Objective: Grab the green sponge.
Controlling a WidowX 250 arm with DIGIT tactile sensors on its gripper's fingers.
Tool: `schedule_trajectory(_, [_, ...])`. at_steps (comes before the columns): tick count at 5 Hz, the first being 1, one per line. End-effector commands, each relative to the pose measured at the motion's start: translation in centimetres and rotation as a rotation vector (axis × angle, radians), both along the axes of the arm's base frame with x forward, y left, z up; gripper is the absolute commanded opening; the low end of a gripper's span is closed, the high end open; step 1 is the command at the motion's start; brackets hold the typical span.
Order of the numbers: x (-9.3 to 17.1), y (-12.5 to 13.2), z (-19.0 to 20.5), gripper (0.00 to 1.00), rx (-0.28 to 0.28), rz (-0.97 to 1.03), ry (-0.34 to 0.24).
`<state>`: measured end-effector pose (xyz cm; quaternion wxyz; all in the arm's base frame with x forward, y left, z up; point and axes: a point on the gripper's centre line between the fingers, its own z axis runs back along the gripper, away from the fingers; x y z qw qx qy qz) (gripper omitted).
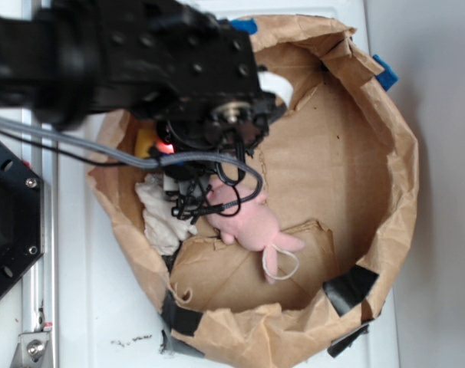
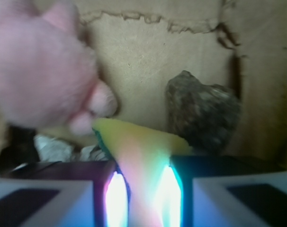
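Paper wall (image 1: 401,176) rings the work area; entry from above only. Floor (image 1: 324,161) from centre toward 3 o'clock bare and open. Toy (image 1: 244,222) lies just below centre, cloth (image 1: 159,215) at 9 o'clock just beside it; arm (image 1: 125,54) covers the 10–11 o'clock part. Wrist view: sponge (image 2: 139,151) fills the gap between the fingers (image 2: 44,198). Toy (image 2: 39,66) crowds 10 o'clock, touching the sponge's far edge. Dark lump (image 2: 202,111) at 1 o'clock, close beside. Bare cardboard between them at 12.

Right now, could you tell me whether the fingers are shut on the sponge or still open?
Shut on it: in the wrist view the yellow sponge sits pinched between both fingers.
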<state>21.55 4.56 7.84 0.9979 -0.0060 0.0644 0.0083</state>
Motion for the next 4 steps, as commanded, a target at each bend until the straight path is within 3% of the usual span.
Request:
schedule_trajectory(1, [2.6,1.0,9.4,0.00,-0.028,0.115,-0.159])
schedule_trajectory(2, [4.9,1.7,11.3,0.00,0.008,0.074,-0.219])
schedule_trajectory(4, [5.2,0.8,9.8,0.00,0.026,0.047,-0.219])
